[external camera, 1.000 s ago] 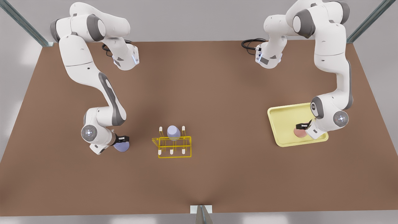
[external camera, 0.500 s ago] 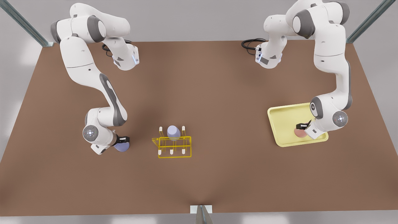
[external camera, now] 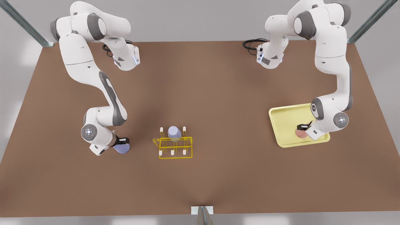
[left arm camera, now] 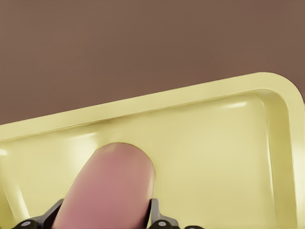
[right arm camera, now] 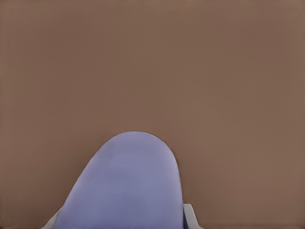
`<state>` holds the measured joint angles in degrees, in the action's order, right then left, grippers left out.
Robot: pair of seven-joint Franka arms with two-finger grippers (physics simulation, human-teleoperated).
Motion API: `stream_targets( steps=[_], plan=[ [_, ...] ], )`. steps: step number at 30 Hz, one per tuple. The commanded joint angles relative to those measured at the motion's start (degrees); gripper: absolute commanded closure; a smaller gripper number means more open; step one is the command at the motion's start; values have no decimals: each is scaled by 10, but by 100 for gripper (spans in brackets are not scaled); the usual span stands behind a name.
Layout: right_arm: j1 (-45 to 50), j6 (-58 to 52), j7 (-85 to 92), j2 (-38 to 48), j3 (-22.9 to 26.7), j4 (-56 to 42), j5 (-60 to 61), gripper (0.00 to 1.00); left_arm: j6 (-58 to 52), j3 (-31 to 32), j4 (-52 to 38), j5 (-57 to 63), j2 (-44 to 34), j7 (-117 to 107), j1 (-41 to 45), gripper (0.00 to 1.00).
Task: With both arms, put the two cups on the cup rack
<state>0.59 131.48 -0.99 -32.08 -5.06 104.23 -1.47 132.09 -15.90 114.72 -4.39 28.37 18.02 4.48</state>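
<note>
A pink cup (left arm camera: 112,186) lies on the pale-yellow tray (external camera: 286,120) at the front view's right. My left gripper (external camera: 303,128) is shut on it, a black finger (left arm camera: 155,212) pressed to each side. At the front view's left, my right gripper (external camera: 122,141) is shut on a lavender-blue cup (external camera: 122,148) low over the table; the right wrist view has this cup (right arm camera: 126,186) between pale pads (right arm camera: 189,215). The yellow wire cup rack (external camera: 172,147) stands in the middle, with another lavender-blue cup (external camera: 174,132) upside down on a back peg.
The brown table (external camera: 218,93) runs wide around the rack. The tray's raised rim (left arm camera: 157,102) borders the pink cup. Both arm bases stand at the table's far edge, with black cables (external camera: 251,43) beside them.
Both wrists have shifted only slightly, the one at the front view's left a little up and left. The cups stay about where they were.
</note>
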Motion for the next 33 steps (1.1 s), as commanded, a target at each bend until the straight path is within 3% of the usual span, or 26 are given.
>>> stream_targets(
  steps=[1, 20, 23, 28, 33],
  plan=[
    [1, -4, 2, 9, 0, -1, 7, 20, -1, 0, 0, -2, -1, 3, 0, 18],
    [2, 3, 1, 55, -112, -90, 121, 20, -99, 15, -22, -6, -71, -80, 32, 18],
    [6, 10, 2, 49, -131, -98, 132, 20, -100, 87, -71, -10, -75, -214, 40, 18],
    [14, 31, 2, 34, -148, -97, 140, 20, -100, 137, -134, -10, -53, -305, 43, 18],
    [22, 46, 2, 25, -151, -97, 140, 20, -99, 225, -259, -7, 27, -535, 47, 18]
  ],
)
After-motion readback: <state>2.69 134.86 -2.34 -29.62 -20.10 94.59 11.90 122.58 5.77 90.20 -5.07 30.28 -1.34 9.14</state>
